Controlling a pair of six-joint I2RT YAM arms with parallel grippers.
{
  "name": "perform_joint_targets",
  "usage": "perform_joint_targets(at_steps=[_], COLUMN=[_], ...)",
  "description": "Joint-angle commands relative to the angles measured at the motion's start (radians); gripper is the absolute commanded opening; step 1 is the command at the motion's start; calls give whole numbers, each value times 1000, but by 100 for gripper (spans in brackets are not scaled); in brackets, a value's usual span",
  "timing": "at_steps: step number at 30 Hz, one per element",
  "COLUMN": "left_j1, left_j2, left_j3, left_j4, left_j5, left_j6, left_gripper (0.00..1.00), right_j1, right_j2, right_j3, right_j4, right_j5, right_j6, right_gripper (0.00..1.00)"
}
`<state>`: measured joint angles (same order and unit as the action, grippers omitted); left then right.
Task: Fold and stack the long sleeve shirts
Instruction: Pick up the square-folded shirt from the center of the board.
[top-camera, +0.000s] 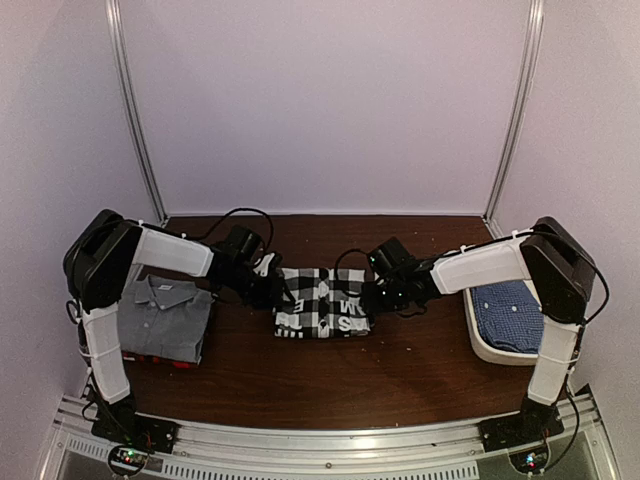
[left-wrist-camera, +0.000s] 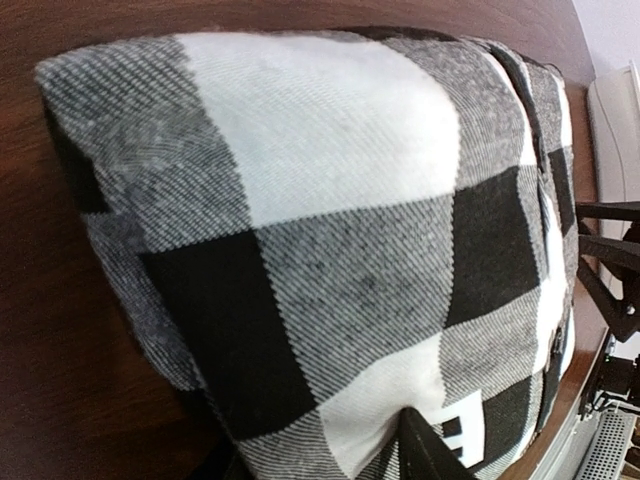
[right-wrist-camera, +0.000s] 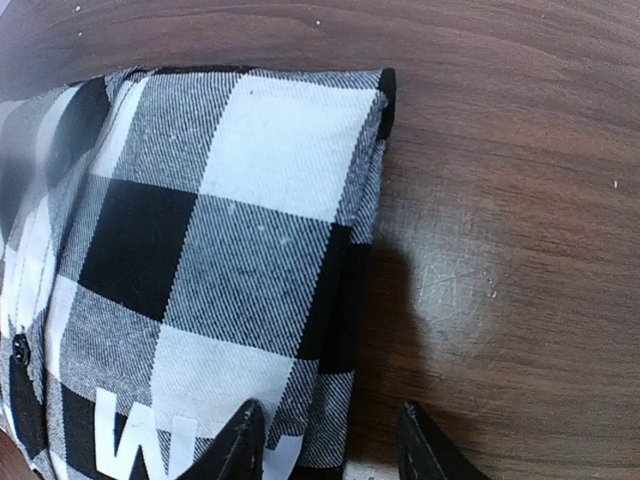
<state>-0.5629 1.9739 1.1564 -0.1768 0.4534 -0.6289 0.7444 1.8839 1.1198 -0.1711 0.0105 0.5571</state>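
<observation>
At the left end of the table (top-camera: 420, 375) the grey shirt (top-camera: 165, 318) is lying folded with its collar toward the far side. It is resting on a red-black shirt (top-camera: 165, 360), whose edge is peeking out below it on the near side. Just to the right, the left gripper (top-camera: 270, 288) is pressing in at the left edge of the black-and-white check shirt (top-camera: 322, 300), which is sitting as a folded packet at the middle of the table. In the left wrist view the cloth is filling the frame and only one finger (left-wrist-camera: 430, 450) is showing plainly, so I cannot tell whether this gripper is clamping the fold or standing apart. At the packet's right edge the right gripper (top-camera: 376, 297) is standing with its fingers (right-wrist-camera: 245, 440) spread. One finger is lying over the cloth and the other over bare wood, with nothing pinched between them. The check shirt looks like soft, light woven cloth, limp rather than stiff, with layers that would probably slide over one another. It is likely best taken by pinching every layer at the two opposite side edges together, so the packet is not sagging open in the middle when lifted. At the far right the white tub (top-camera: 487, 350) is holding the blue fine-checked shirt (top-camera: 508, 312), loosely laid in and not yet folded. Nothing else is showing inside the tub.
</observation>
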Motion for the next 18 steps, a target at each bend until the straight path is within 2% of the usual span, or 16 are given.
perform_joint_targets(at_steps=[1,5,9,14,18], left_j1=[-13,-18,-22,-25,-22], left_j2=[66,86,85,37,-36], left_j3=[9,22,37,46,53], left_j4=[-21,-21,-21,-22,-82], left_j5=[43,55,61,64,55], left_j6=[-22,-35,-53,-66,-31], left_gripper=[43,29,2,0,0], right_j1=[-5,-7,-8,-8,-3], right_j2=[19,24,27,21,-1], right_j3=[-26,-39,-47,-51,-59], right_j4=[37,45,51,51,50], right_j5=[-9,-9,-33,-42,-51], right_j6=[11,11,9,9,10], right_gripper=[46,46,45,45,45])
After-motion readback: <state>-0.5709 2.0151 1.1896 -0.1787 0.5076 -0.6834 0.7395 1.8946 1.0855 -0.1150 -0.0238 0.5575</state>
